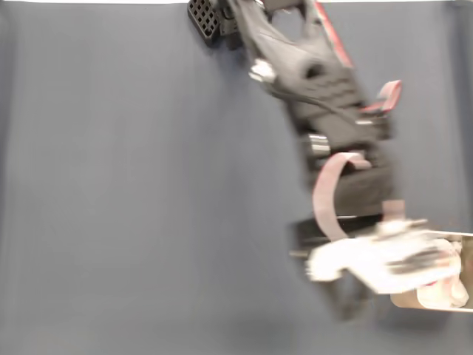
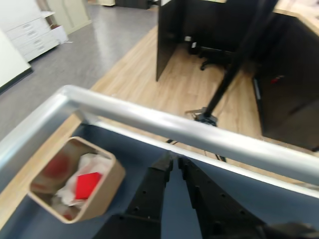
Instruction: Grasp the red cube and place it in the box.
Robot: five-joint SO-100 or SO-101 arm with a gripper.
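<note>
In the wrist view the red cube [image 2: 88, 185] lies inside the box [image 2: 113, 180], on white wrinkly lining, at the lower left near the table's corner. My gripper [image 2: 174, 162] is to the right of the box and apart from it. Its black fingers [image 2: 149, 191] meet at the tips with nothing between them. In the fixed view the arm is motion-blurred and reaches down from the top. Its white wrist part covers much of the box [image 1: 414, 302] at the lower right edge, and the gripper [image 1: 347, 302] is a dark blur left of the box.
A dark blue-grey mat [image 1: 133, 185] covers the table. An aluminium rail [image 2: 199, 133] edges the table just beyond the gripper. Past it are a wooden floor, a black stand [image 2: 224, 84] and dark desks. A pink ribbon cable [image 1: 325, 194] loops off the arm.
</note>
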